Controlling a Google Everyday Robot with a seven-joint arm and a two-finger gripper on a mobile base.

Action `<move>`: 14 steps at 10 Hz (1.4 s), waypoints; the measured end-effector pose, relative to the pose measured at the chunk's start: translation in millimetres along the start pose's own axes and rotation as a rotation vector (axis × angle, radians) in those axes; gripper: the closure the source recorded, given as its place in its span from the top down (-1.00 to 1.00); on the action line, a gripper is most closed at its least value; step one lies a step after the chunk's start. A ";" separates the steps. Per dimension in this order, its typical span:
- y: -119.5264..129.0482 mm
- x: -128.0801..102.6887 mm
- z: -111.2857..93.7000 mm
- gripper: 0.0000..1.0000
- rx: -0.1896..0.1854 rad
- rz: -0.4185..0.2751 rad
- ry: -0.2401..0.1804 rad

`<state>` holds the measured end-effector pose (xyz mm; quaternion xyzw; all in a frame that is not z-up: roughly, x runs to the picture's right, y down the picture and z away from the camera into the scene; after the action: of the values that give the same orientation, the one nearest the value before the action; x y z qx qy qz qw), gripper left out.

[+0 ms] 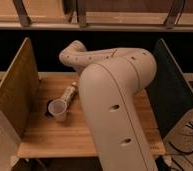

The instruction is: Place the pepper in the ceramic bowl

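My large cream arm [115, 100] fills the middle of the view, and its elbow [74, 54] bends up at the back left over the wooden table [45, 137]. The gripper is hidden behind the arm, so it does not show; it is shut. The pepper is out of view. The ceramic bowl is also hidden.
A translucent plastic cup [57, 109] stands upright at the table's left. A pale tube-shaped item [70, 93] lies just behind it, and a small dark thing [48, 114] sits at its left. A wooden side panel [15, 87] stands on the left, a dark panel [170, 95] on the right.
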<state>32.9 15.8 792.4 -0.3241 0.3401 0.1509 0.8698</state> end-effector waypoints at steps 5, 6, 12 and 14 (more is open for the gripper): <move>5.1 -38.0 12.1 -1.00 0.000 -0.049 -0.040; 0.8 -44.9 12.7 -1.00 0.019 -0.057 -0.064; -19.4 -49.9 17.2 -0.58 0.080 -0.073 -0.110; -20.0 -49.0 17.7 -0.21 0.079 -0.071 -0.110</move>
<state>16.0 10.6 845.3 -0.2925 0.2860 0.1238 0.9041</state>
